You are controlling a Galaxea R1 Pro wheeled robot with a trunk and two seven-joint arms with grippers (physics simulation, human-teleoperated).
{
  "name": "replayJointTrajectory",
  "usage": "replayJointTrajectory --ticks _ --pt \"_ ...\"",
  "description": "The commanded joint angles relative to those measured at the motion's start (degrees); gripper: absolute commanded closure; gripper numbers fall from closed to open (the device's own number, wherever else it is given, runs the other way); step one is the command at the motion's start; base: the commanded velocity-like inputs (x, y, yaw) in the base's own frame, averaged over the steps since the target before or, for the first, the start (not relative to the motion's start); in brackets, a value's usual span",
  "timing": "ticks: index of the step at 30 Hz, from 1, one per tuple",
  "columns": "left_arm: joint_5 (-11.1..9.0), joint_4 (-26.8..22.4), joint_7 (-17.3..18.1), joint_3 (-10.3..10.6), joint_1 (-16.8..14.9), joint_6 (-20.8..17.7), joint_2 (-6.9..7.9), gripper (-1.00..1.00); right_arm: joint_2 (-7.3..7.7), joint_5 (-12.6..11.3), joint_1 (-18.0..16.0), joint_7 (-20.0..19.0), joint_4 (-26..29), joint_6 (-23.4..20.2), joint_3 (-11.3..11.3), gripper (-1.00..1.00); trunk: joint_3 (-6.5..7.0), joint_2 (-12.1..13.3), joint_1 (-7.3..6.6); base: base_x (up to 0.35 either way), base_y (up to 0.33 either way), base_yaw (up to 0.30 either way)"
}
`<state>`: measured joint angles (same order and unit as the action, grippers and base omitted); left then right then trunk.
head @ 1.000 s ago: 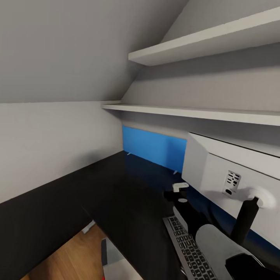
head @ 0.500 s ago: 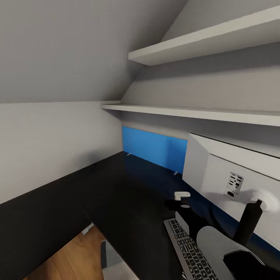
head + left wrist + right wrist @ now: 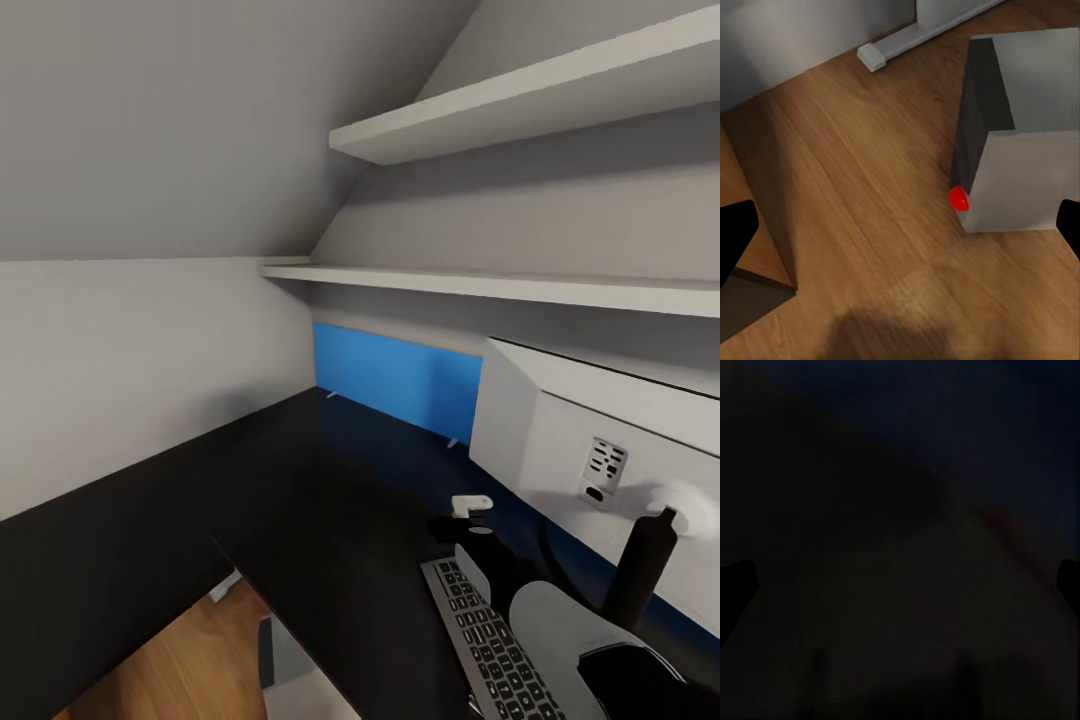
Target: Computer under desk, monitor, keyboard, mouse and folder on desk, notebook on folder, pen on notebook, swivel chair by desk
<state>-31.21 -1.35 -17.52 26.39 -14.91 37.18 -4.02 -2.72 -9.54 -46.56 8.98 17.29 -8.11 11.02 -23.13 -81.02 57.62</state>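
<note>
The slim light grey keyboard with black keys [image 3: 490, 645] lies on the large black L-shaped table [image 3: 300, 500], beside the wide monitor with its white back [image 3: 590, 450], so the keyboard step looks in hand. The right tool [image 3: 470, 520] hovers just past it; whether it is clenched I cannot tell. The left tool [image 3: 900, 240], released, hangs over the wood floor [image 3: 855, 195] near the pale grey tower computer [image 3: 1027, 150]. Next comes fetching the mouse.

The right claw [image 3: 900, 589] shows as 2 black fingertips [image 3: 735, 592] at opposite edges, spread wide apart. Between them lies near-black darkness, too dim to identify anything.
</note>
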Motion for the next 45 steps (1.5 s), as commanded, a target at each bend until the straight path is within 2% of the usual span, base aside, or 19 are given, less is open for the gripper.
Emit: replayJointTrajectory --ticks 1,8,14,28,45 --pt "-0.2 0.0 -0.4 0.5 0.0 0.1 -0.02 -1.00 0.07 -0.6 0.0 0.4 0.1 -0.3 0.5 -1.00 -0.25 -0.5 0.22 0.000 0.000 0.000" --pt "-0.2 0.0 -0.4 0.5 0.0 0.1 -0.02 -1.00 0.15 -0.6 0.0 0.6 0.1 -0.4 0.5 -1.00 -1.51 -3.3 1.76 0.000 0.000 0.000" --pt "-0.1 0.0 -0.5 0.5 0.0 0.4 -0.02 -1.00 0.17 -0.7 0.0 0.6 0.2 -3.0 0.4 -1.00 -2.58 -5.7 3.08 0.000 0.000 0.000" --pt "-0.2 0.0 -0.5 0.4 0.0 0.5 -0.11 -1.00 0.17 -0.7 0.0 0.6 0.1 -3.2 0.4 -1.00 -5.10 -11.3 6.15 0.000 0.000 0.000" --pt "-0.1 0.0 -0.3 0.4 0.0 0.5 -0.18 -1.00 0.17 -0.7 0.0 0.6 0.1 -3.2 0.4 -1.00 -5.28 -11.7 6.37 0.000 0.000 0.000"
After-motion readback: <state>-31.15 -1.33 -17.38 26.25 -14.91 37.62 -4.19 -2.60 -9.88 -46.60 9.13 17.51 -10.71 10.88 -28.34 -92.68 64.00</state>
